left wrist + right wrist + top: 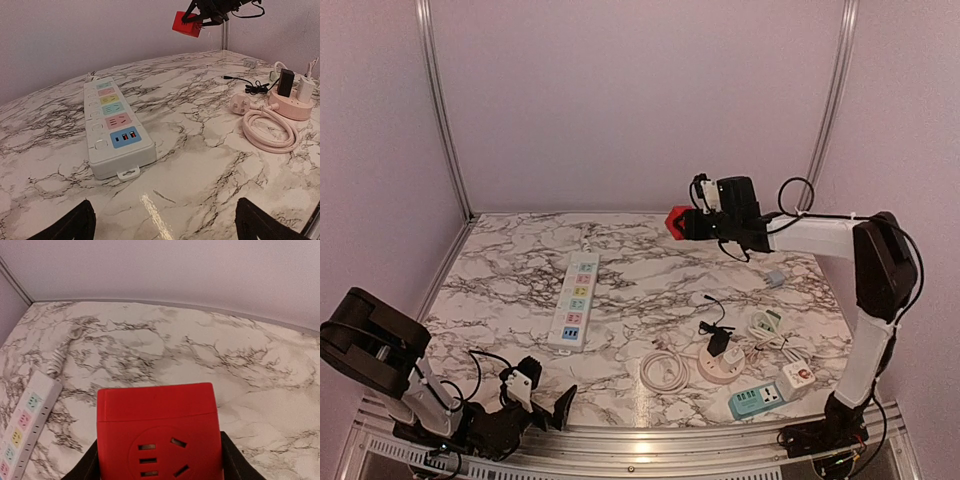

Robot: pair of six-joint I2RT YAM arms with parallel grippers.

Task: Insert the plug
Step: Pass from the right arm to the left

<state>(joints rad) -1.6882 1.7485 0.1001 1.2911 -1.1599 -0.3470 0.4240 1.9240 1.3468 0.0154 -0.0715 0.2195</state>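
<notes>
So the red plug cube (159, 430) is being held up in the air by the right gripper (689, 224). The jaws are being kept about half closed, and the black fingers (231, 457) are being pressed against both sides of the cube. It's being carried well above the far right part of the table (650, 255), and the face with the socket holes is being pointed at the wrist camera.

The left gripper (545, 400) is being parked low at the near left edge. Its jaws are being held wide open and nothing is being gripped.

Closest thing to a container: a round pink socket hub (722, 366) on the near right, where a black adapter (718, 343) and a white one (305, 89) are being kept plugged in. A pink cable (665, 370) is being left coiled just beside it.

The table is white marble-look with dark veins. It's being boxed in by pale lilac walls and a metal frame (445, 110).

A long white power strip (574, 300) with pastel sockets is being left lying left of centre, well apart from the raised cube. More bits are being crowded into the near right corner: a teal socket block (755, 400), a white cube with a red button (798, 375) and a small white-green adapter (766, 322), with a little grey piece (776, 278) farther back by the right edge. All that clutter is being kept well away from the strip.
</notes>
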